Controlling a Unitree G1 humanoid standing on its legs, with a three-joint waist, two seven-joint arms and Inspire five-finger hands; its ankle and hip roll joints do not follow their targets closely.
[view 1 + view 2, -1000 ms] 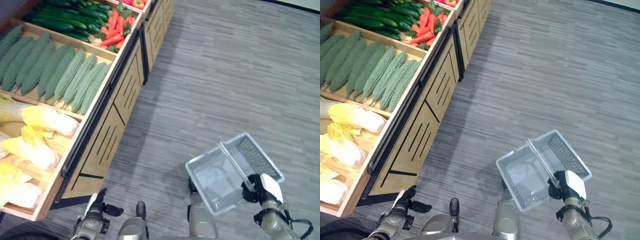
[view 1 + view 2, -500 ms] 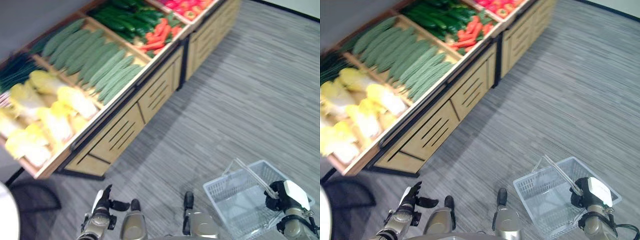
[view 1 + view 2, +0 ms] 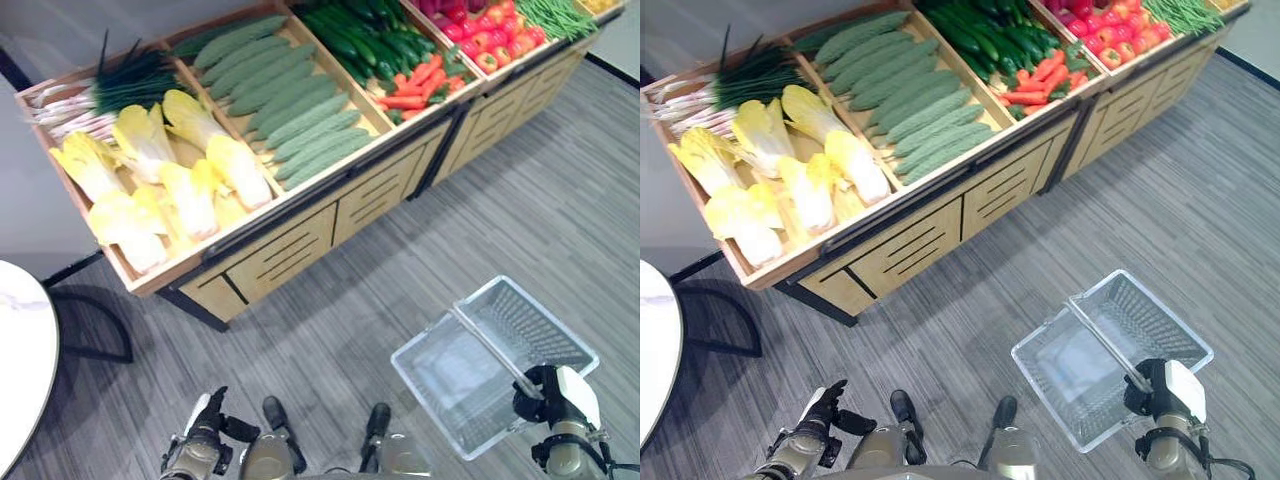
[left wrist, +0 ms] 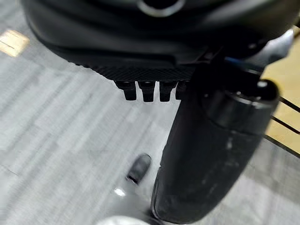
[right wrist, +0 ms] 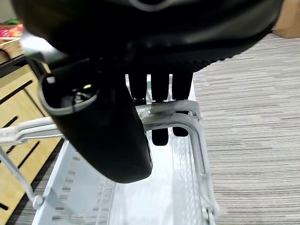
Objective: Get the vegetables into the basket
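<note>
Even, soft indoor light from overhead, no glare, produce stand (image 3: 300,215) casting a faint shadow on the grey floor (image 3: 560,220), head views clear, both wrist views blurred on the close dark hands

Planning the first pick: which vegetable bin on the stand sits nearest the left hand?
The cabbage bin, pale yellow heads at the stand's near end, above the left hand; the other bins lie further along.

Bare floor (image 3: 330,330) separates the basket (image 3: 440,365) from the produce stand (image 3: 300,230).
</note>
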